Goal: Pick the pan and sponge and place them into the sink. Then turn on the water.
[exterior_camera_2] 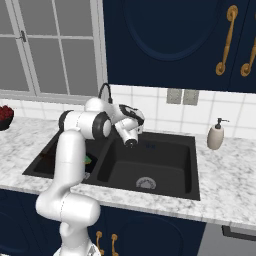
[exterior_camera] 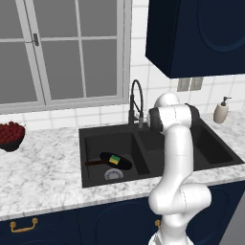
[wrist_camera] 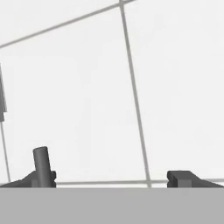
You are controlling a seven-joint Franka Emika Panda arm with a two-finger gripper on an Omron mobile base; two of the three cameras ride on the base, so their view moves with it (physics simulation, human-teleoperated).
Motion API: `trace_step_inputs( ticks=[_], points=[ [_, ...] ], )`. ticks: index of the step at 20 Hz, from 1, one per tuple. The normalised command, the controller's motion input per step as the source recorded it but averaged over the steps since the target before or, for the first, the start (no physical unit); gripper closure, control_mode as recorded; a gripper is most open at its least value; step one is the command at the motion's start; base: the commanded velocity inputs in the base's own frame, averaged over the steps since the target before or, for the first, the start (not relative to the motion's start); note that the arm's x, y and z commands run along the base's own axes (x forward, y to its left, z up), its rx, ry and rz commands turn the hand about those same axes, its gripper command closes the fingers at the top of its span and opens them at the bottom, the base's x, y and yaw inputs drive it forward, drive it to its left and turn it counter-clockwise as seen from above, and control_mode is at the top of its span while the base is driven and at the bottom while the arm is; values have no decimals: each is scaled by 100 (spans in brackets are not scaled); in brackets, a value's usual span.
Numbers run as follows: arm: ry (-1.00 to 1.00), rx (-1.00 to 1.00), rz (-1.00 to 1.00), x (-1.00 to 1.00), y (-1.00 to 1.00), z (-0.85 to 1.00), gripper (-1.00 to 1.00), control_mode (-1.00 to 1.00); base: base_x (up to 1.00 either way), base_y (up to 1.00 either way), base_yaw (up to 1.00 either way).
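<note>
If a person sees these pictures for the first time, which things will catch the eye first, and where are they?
The white robot arm stands in front of the large black double-basin sink, in the marble counter under the window. In the sink's left basin lies the round black frying pan, and the small green and yellow sponge rests on it. The open end effector faces the white wall tiles beside the tall black arched faucet.
</note>
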Motion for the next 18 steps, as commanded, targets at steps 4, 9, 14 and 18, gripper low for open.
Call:
trace_step_inputs(
  ticks=[4,9,14,18],
  points=[
    [0,0,-6,0,-41,0,-100,-100,0,0,0],
    [0,0,-4,0,-72,0,-100,-100,0,0,0],
    [0,0,0,0,-93,0,-100,-100,0,0,0],
    [0,4,0,0,-100,-3,-100,-100,0,0,0]
  ],
)
